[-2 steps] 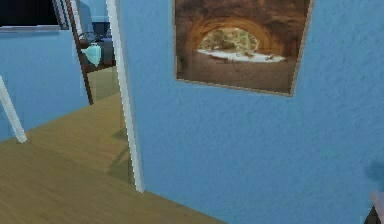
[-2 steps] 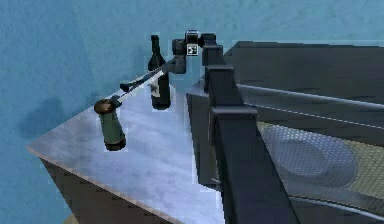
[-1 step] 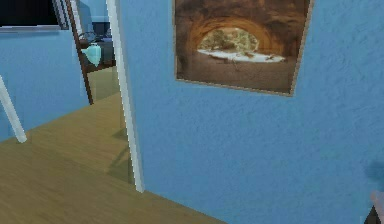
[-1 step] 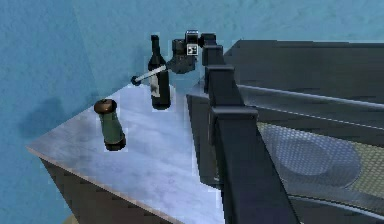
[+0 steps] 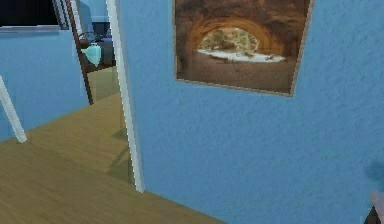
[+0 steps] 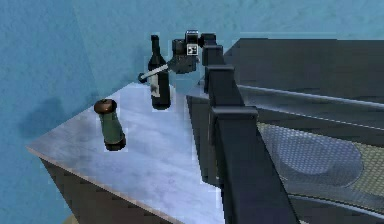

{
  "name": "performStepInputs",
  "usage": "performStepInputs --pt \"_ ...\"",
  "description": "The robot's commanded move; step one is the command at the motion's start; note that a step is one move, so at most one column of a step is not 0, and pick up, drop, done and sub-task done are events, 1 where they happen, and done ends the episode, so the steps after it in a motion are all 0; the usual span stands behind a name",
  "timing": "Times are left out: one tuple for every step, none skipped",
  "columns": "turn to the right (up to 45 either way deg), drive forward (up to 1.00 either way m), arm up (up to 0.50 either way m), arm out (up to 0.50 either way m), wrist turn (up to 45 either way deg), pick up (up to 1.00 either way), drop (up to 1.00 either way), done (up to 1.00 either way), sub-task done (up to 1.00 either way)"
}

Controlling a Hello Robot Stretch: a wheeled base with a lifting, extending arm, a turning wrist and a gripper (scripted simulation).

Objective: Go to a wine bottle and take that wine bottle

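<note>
Sitting side-on to a countertop [image 6: 150, 150] and spotting the wine bottle [image 6: 160, 95] standing upright near the countertop's far edge, just short of the blue wall [image 6: 60, 50] behind it. Guessing at the usual kitchen reason: pushed back toward the wall, away from the sink [image 6: 310, 160] taking up the countertop's right side. Also noticing a squatter brown-capped bottle [image 6: 112, 128] standing nearer the countertop's left corner, well apart from the wine bottle, so hardly crowding the reach.

Looking at the arm [image 6: 235, 140] lying stretched out over the countertop along the sink's left rim, with the two white marker squares [image 6: 190, 45] sitting at its far end and the gripper [image 6: 142, 78] poking out leftward from there, level with the wine bottle's upper body. Seeing one pale finger [image 6: 150, 75] crossing the glass, but not managing to tell touching from merely lining up. Same with the jaws: not being able to say released or grasping, or holding anything at all, with the bottle standing on the countertop right there. Reckoning on that height being deliberate: going for the wide body, not the skinny neck.

Facing the front wall [image 5: 230, 150], with a framed painting [image 5: 240, 40] of a rocky arch hanging on it and a white-framed doorway [image 5: 125, 100] opening onto wooden floor [image 5: 60, 180] at the forward view's left. Judging the driving part as pretty much done, leaving the grab and the lift.
</note>
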Motion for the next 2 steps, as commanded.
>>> performStepInputs --pt "0.0 0.0 0.0 0.0 0.0 1.0 0.0 0.0 0.0" --pt "0.0 0.0 0.0 0.0 0.0 0.0 0.0 1.0 0.0"
